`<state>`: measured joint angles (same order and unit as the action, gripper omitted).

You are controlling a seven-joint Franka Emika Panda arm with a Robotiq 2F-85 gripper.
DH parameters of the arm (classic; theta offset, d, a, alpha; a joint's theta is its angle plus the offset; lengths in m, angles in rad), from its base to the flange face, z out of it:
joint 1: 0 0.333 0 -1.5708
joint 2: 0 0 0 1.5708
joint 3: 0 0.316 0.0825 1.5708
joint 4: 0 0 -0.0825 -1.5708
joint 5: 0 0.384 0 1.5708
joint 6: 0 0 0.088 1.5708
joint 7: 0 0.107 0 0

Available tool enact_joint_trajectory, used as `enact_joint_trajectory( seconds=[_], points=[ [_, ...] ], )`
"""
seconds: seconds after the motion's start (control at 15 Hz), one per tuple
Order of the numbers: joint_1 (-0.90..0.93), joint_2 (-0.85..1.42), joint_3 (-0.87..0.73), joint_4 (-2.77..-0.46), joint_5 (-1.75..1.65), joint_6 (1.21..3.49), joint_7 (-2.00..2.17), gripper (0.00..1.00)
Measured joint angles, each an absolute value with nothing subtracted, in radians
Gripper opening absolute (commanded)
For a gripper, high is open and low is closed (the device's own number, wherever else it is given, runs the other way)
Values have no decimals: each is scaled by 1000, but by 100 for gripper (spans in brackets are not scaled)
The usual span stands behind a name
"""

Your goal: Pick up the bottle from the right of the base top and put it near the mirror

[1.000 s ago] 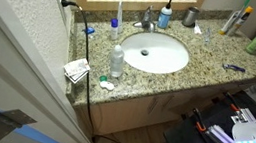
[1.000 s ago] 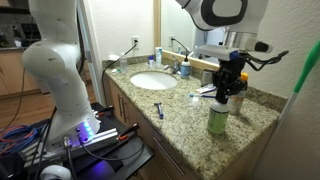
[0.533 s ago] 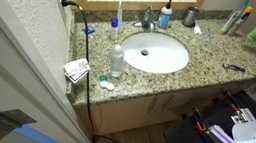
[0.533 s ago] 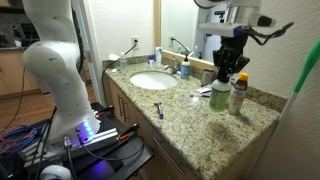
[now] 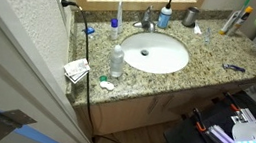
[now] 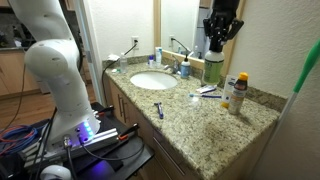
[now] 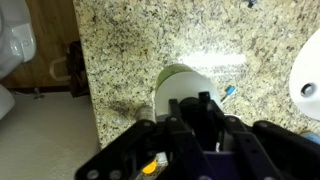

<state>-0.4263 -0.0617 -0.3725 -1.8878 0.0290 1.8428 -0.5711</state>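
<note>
Wrist view looks straight down on the bottle [image 7: 176, 82], its pale round top just below the dark fingers of the claw [image 7: 192, 108], which is clamped on the bottle from both sides. In an exterior view the bottle [image 6: 213, 70] hangs under the claw [image 6: 216, 48] right in front of the mirror [image 6: 180, 20], level with its lower wooden frame. A second ago it stood on the granite countertop [image 6: 200, 125] to the right of the mirror; since then it has been lifted and moved only a little sideways. By my reading the transport is still under way, and lowering and release remain. Its base hangs well clear of the stone. Further out, a blue dispenser bottle [image 6: 184, 68] stands close under the mirror's frame, contents not visible. A pale bottle [image 6: 238, 93] with a dark cap stands a little farther from the mirror. The white sink [image 5: 174, 66] holds nothing but its drain, and the clear water bottle [image 5: 117, 60], fill level unreadable, stands far from the mirror beside the sink.
</note>
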Motion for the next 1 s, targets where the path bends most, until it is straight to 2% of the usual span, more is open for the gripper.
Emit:
enact_joint_trajectory(
  seconds=[0.4,0.47,0.6,0.67,1.0],
  points=[
    [-261,-98,-249,-1924,-103,1855,-405,7],
    [-231,-101,-226,-1917,-99,1845,-367,30],
    [-192,-101,-205,-1904,-87,1827,-338,30],
    [-188,-101,-205,-1902,-86,1825,-337,7],
    [-178,-78,-199,-1905,-105,1829,-319,7]
  ],
)
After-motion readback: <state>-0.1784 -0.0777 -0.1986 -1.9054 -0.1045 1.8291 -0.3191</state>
